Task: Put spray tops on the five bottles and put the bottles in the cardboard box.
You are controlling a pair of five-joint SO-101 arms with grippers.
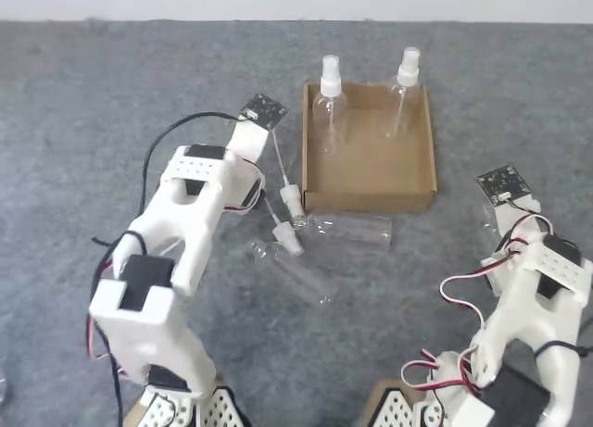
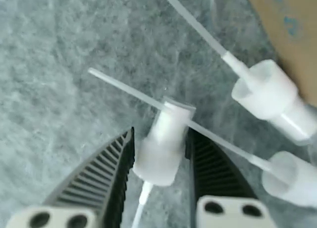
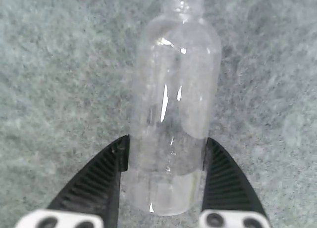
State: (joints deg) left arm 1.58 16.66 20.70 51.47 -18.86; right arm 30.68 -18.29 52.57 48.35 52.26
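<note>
My left gripper (image 2: 159, 139) is part open around a white spray top (image 2: 157, 159), whose thin tube points back toward the wrist. Two more spray tops (image 2: 270, 97) (image 2: 292, 181) lie close by on the carpet, and the tube of one crosses over the one between my left fingers. In the high view the left gripper (image 1: 258, 194) sits beside the cardboard box (image 1: 371, 197). My right gripper (image 3: 167, 144) is shut on a clear open-necked bottle (image 3: 171, 104), low over the carpet to the right of the box (image 1: 494, 225). Two capped bottles (image 1: 330, 107) (image 1: 405, 94) stand in the box.
Two clear uncapped bottles (image 1: 354, 229) (image 1: 295, 271) lie on the grey carpet in front of the box, next to loose spray tops (image 1: 291, 201) (image 1: 287, 238). Both arms' cables hang near their bases.
</note>
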